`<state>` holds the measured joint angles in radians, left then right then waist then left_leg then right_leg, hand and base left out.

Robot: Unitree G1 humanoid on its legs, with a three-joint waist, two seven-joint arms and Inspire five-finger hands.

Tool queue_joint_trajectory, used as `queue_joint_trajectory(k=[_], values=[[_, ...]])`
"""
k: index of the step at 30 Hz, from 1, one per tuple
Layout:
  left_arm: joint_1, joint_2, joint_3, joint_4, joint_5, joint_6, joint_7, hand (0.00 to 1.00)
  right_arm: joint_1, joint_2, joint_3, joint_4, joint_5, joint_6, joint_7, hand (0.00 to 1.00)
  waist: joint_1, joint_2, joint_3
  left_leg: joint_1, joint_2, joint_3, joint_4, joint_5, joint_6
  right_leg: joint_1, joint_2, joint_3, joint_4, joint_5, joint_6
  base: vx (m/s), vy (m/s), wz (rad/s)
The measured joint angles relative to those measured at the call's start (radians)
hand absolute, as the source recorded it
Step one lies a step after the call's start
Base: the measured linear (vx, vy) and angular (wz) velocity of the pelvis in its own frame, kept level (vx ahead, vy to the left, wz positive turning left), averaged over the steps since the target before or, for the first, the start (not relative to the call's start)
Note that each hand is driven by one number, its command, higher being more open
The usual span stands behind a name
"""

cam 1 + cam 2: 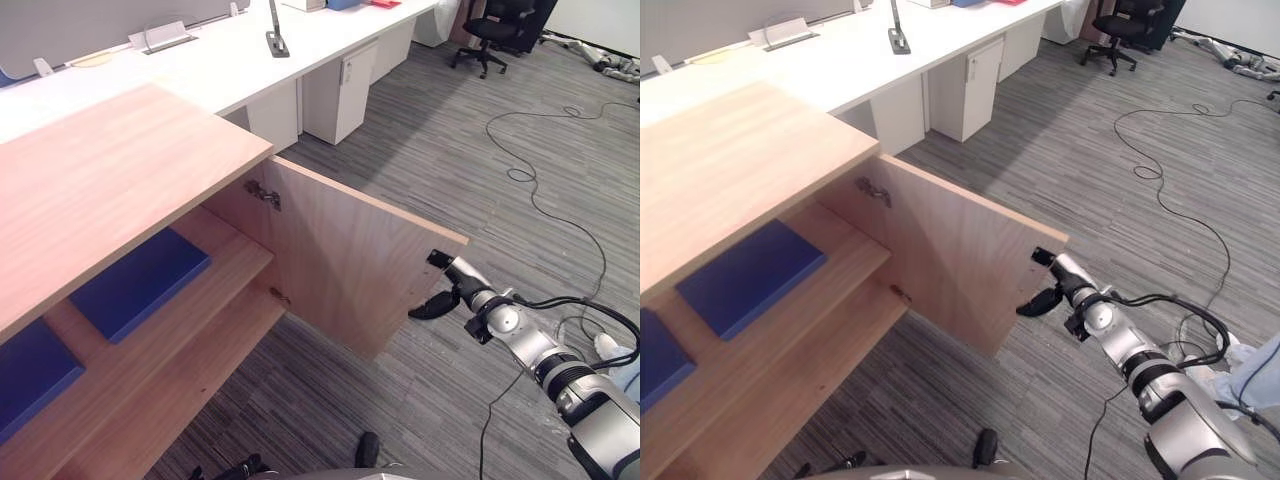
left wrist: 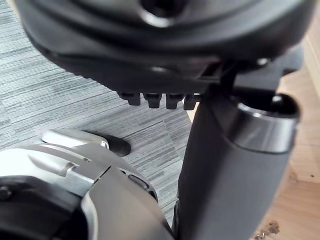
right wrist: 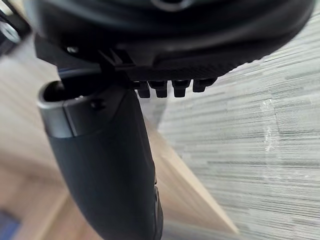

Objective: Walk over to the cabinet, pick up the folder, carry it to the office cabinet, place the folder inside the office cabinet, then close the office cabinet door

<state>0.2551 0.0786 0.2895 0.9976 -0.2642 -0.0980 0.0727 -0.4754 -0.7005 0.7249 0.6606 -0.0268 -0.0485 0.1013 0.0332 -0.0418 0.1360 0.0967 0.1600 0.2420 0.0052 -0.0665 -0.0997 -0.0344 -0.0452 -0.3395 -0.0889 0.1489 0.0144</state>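
"Two folders (image 1: 140,280) lie flat on the upper shelf (image 1: 235,252) of the cabinet (image 1: 110,180), both blue. So what's left, I'd judge, is the door (image 1: 350,250)?"

"Looks so. It stands wide open, inner face toward us, hinges (image 1: 263,193) up by the cabinet."

"How will it handle?"

"It's a stiff wooden panel, light on its hinges I'd guess. It should swing with a steady push, no grip needed. Push on the outer face near the free edge, far from the hinges, where the least force turns it."

"And the right hand (image 1: 450,283)?"

"Just beside that free edge, near its upper corner — fingers loosely straight, thumb out, holding nothing. Whether it touches the wood I can't tell."

"Left hand (image 2: 230,170)?"

"Low, with the cabinet's wood close by, fingers relaxed, empty."

"Any risk?"

"A flat hand could slide off the smooth face — or the door could bang if shoved hard."
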Motion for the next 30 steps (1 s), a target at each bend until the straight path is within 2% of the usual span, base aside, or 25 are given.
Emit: queue_joint_trajectory(k=[3, 4, 5, 9, 12, 15, 20, 24, 26, 27, 28, 29, 30], values=[[-0.011, 0.004, 0.003, 0.009, 0.004, 0.002, -0.011, 1.00, 0.044, -0.001, 0.165, -0.167, -0.123, -0.005, 0.131, 1.00, -0.006, 0.001, 0.000, 0.003, 0.028, 0.000, -0.003, 0.001, -0.011, -0.001, 0.030, 0.004, 0.003, -0.012, -0.017, 0.02, -0.062, -0.07], [-0.014, 0.003, 0.003, 0.010, 0.006, 0.002, -0.011, 1.00, 0.051, 0.010, 0.184, -0.185, -0.134, -0.011, 0.151, 1.00, -0.004, 0.001, 0.001, 0.004, 0.032, -0.001, -0.003, 0.001, -0.012, -0.001, 0.034, 0.005, 0.003, -0.013, -0.019, 0.03, -0.056, -0.09], [-0.024, 0.002, 0.003, 0.010, 0.019, 0.002, -0.012, 1.00, 0.066, 0.049, 0.227, -0.210, -0.139, -0.026, 0.196, 1.00, 0.004, 0.004, 0.002, 0.005, 0.039, -0.006, -0.003, 0.001, -0.015, -0.002, 0.042, 0.008, 0.004, -0.015, -0.023, 0.02, -0.047, -0.10], [-0.046, -0.004, 0.016, 0.009, 0.036, 0.001, -0.013, 1.00, 0.102, 0.214, 0.282, -0.210, -0.166, -0.056, 0.243, 1.00, 0.020, 0.010, 0.005, 0.005, 0.045, -0.007, -0.003, 0.002, -0.022, -0.002, 0.048, 0.009, 0.004, -0.016, -0.028, 0.01, -0.011, -0.02], [-0.046, -0.010, 0.041, 0.009, 0.039, 0.001, -0.011, 1.00, 0.103, 0.313, 0.287, -0.178, -0.223, -0.086, 0.235, 1.00, 0.035, 0.007, 0.004, 0.005, 0.037, -0.011, -0.002, 0.001, -0.022, -0.001, 0.044, 0.007, 0.003, -0.013, -0.025, -0.01, 0.009, 0.02], [-0.045, -0.010, 0.053, 0.009, 0.039, 0.001, -0.001, 1.00, 0.103, 0.350, 0.287, -0.141, -0.259, -0.086, 0.207, 1.00, 0.065, 0.001, 0.002, 0.003, 0.024, -0.017, -0.002, 0.001, -0.021, 0.000, 0.030, 0.004, 0.003, -0.009, -0.018, -0.04, 0.064, 0.06], [-0.040, -0.012, 0.090, 0.009, 0.039, 0.001, 0.015, 1.00, 0.100, 0.428, 0.280, -0.067, -0.287, -0.080, 0.169, 1.00, 0.077, -0.018, 0.006, -0.006, 0.008, -0.040, 0.000, 0.004, -0.017, 0.003, 0.012, -0.014, 0.003, -0.004, -0.012, -0.03, 0.054, 0.12], [-0.042, -0.024, 0.094, 0.007, 0.037, -0.001, 0.016, 1.00, 0.099, 0.499, 0.277, 0.003, -0.286, -0.071, 0.139, 1.00, 0.094, -0.021, 0.010, -0.010, -0.001, -0.073, 0.008, 0.003, -0.010, 0.020, 0.000, -0.044, 0.003, -0.006, -0.006, -0.01, 0.039, 0.27], [-0.044, -0.033, 0.101, 0.004, 0.035, -0.004, 0.016, 1.00, 0.103, 0.528, 0.271, 0.057, -0.286, -0.065, 0.119, 1.00, 0.105, -0.017, 0.017, -0.022, -0.011, -0.132, 0.026, -0.002, -0.002, 0.052, -0.017, -0.099, 0.004, -0.019, 0.009, -0.04, 0.041, 0.92], [-0.045, -0.042, 0.097, -0.003, 0.033, -0.007, 0.015, 1.00, 0.131, 0.541, 0.234, 0.094, -0.286, -0.059, 0.109, 1.00, 0.110, -0.014, 0.018, -0.056, -0.027, -0.205, 0.065, -0.015, 0.015, 0.074, -0.045, -0.166, 0.015, -0.037, 0.027, -0.06, 0.087, 1.34], [-0.045, -0.042, 0.088, -0.009, 0.032, -0.009, 0.015, 1.00, 0.154, 0.543, 0.200, 0.104, -0.286, -0.055, 0.102, 1.00, 0.110, -0.010, 0.018, -0.083, -0.035, -0.246, 0.095, -0.026, 0.018, 0.074, -0.060, -0.201, 0.042, -0.058, 0.041, -0.04, 0.114, 1.64], [-0.044, -0.047, 0.076, -0.018, 0.034, -0.013, 0.015, 1.00, 0.193, 0.542, 0.134, 0.123, -0.285, -0.054, 0.093, 1.00, 0.111, 0.003, 0.022, -0.124, -0.047, -0.313, 0.142, -0.044, 0.028, 0.066, -0.081, -0.242, 0.117, -0.097, 0.059, -0.01, 0.158, 1.98], [-0.044, -0.045, 0.047, -0.021, 0.035, -0.013, 0.015, 1.00, 0.252, 0.553, 0.027, 0.162, -0.285, -0.049, 0.078, 1.00, 0.100, 0.016, 0.018, -0.173, -0.077, -0.417, 0.189, -0.061, 0.034, 0.046, -0.126, -0.191, 0.232, -0.144, 0.064, 0.02, 0.153, 2.12]])
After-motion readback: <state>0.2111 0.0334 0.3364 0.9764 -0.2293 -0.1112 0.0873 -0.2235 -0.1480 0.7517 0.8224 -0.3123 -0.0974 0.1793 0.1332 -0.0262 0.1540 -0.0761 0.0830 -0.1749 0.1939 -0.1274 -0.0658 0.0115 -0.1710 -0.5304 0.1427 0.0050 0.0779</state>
